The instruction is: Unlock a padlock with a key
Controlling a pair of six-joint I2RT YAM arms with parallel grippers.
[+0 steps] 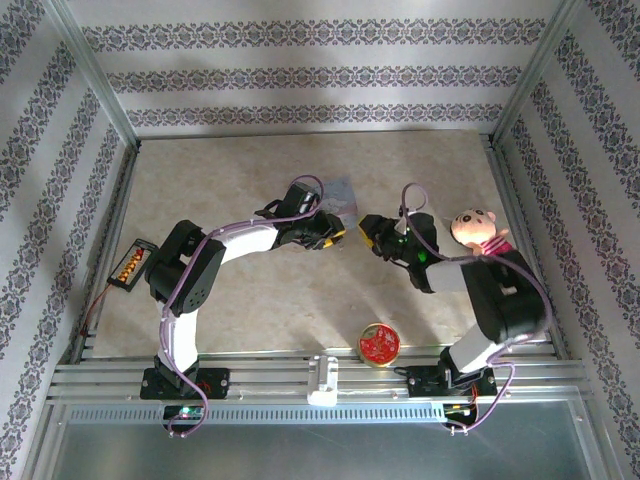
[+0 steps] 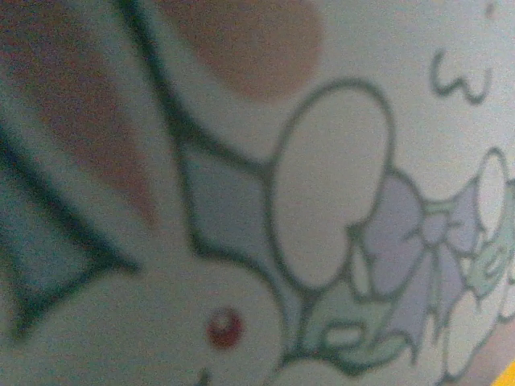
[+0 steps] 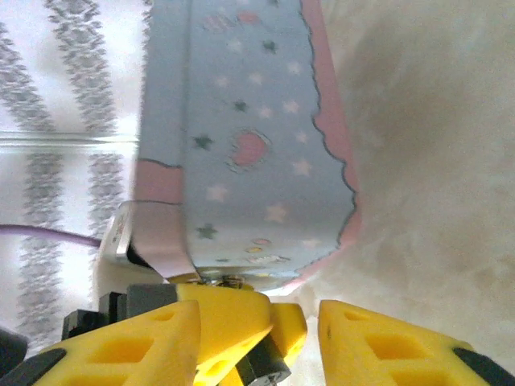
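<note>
We cannot tell the grip of our left gripper (image 1: 338, 237), but our right gripper (image 3: 312, 326) is empty; the padlock presumably hangs at the clasp (image 3: 157, 237) of the tin (image 3: 241, 145) just ahead, tiny, light, slippery, so we'd pinch its body.

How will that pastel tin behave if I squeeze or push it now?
Probably stiff: the pastel tin has flat printed walls with crisp edges. Its smooth print may slip in a hard grip. Being a box, likely hollow and light, it should slide on the table rather than roll.
</note>
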